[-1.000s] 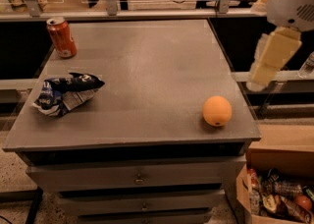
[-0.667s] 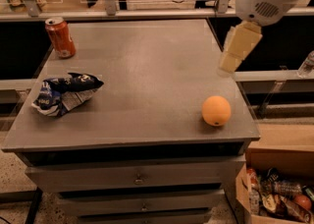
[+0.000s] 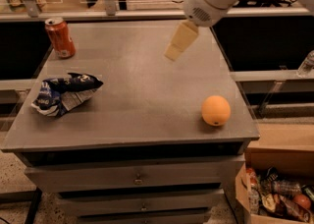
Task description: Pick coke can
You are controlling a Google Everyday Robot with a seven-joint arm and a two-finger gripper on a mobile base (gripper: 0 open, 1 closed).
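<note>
The hand (image 3: 175,46) hangs empty above the far middle of the tabletop (image 3: 142,95); how wide it stands cannot be told. The coke can (image 3: 60,37) stands upright at the far left corner, well apart from the hand and probably free for grasping. The snack bag (image 3: 66,93) and the orange (image 3: 216,110) lie nearer.

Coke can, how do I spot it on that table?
Look at the grey table. The coke can stands upright in its far left corner, beyond the crumpled blue snack bag, while the tool hangs over the far middle. It is the only red cylinder; the orange is round.
</note>
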